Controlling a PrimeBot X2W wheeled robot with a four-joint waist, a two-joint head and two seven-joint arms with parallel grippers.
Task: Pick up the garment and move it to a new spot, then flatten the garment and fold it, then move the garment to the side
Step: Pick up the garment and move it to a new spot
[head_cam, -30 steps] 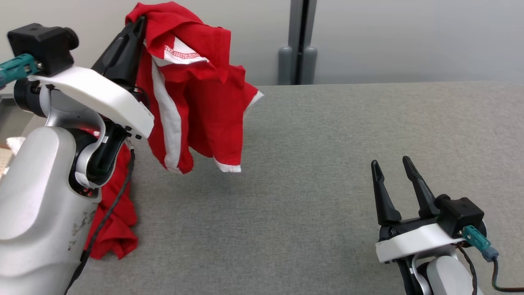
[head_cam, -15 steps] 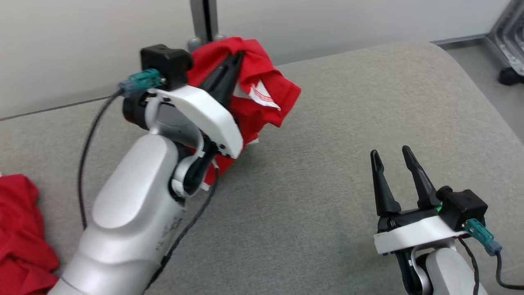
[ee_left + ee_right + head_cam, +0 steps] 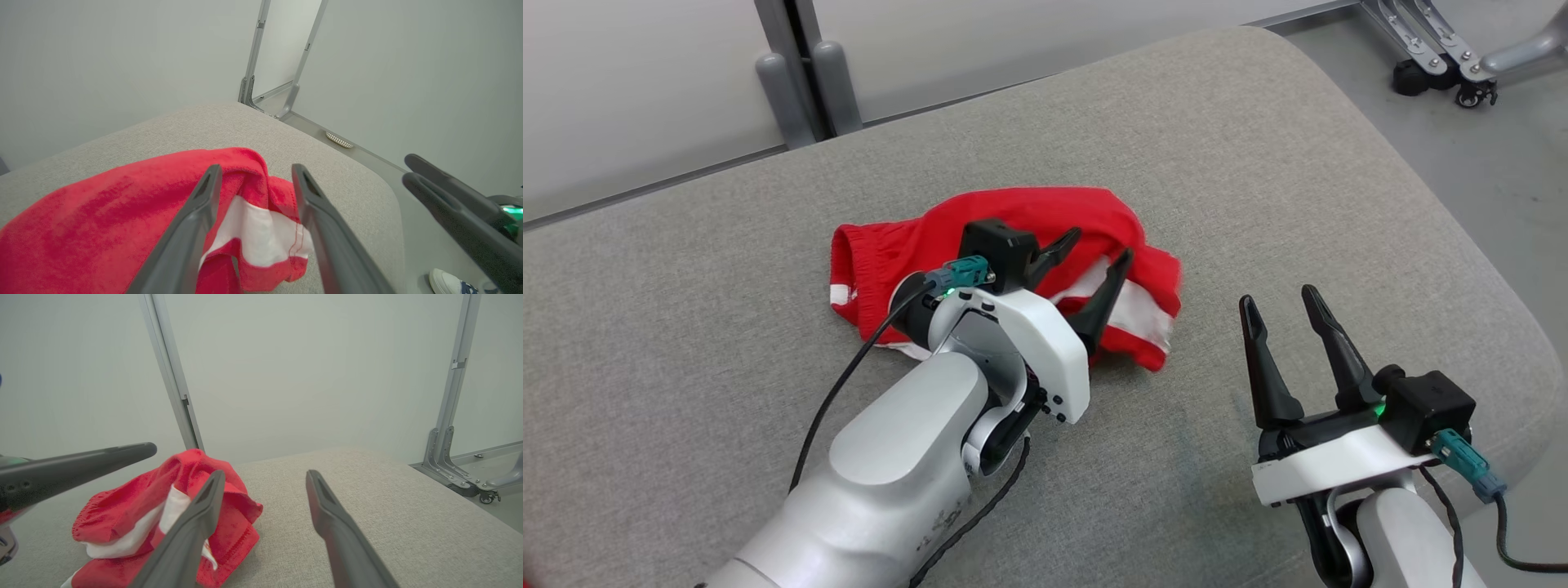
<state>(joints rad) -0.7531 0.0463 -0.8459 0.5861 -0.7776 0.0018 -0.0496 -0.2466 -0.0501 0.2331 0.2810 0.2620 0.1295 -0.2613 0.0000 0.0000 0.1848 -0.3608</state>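
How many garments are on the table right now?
1. The red garment lies crumpled mid-table, beneath the open fingers of the left end effector and to the left of the right end effector. More may lie outside the camera views.

Soft red cloth garment (image 3: 1013, 220), matt woven table (image 3: 1258, 163)

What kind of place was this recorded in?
Likely a robotics lab or test room rather than a home: a grey padded table, plain pale partition panels on metal posts, and a wheeled stand on the bare floor.
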